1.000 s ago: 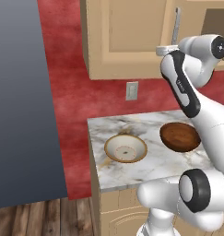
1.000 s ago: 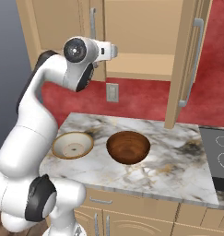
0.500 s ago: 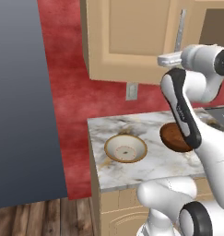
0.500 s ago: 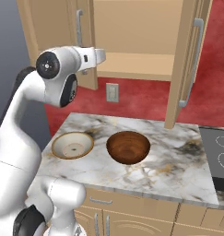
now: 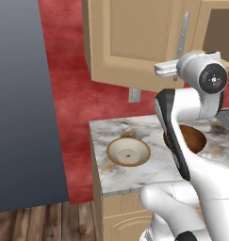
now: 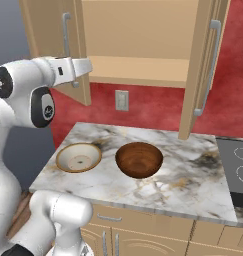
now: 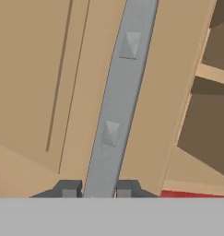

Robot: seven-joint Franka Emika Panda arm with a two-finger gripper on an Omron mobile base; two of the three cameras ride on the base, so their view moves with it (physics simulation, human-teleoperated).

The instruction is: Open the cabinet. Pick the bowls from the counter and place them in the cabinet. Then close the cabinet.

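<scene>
Tan wood made up the wall cabinet point(image 6: 143, 45), whose two panelled doors both stood swung open, baring the inner shelf point(image 6: 138, 70). Each door carried a long silver bar handle: the left door's handle point(image 7: 120, 97) ran up the hand view between the two dark fingertips point(image 7: 67, 189), and the right door's handle point(image 6: 207, 67) hung well clear of the arm. The gripper point(image 7: 98, 191) sat at the lower end of the left handle with its jaws set narrowly, one tip on each side of the bar; whether the tips pressed on the bar or merely flanked it could not be told. In the base views the gripper point(image 5: 165, 69) reached out level from the arm toward that handle point(image 5: 183, 35).

Below, on the marble counter point(image 6: 193, 175), the cream-white bowl point(image 6: 79, 157) with its tan-gold rim sat near the left end, and the reddish-brown bowl point(image 6: 139, 159) sat just beside it to the right, both upright and apart from each other.
</scene>
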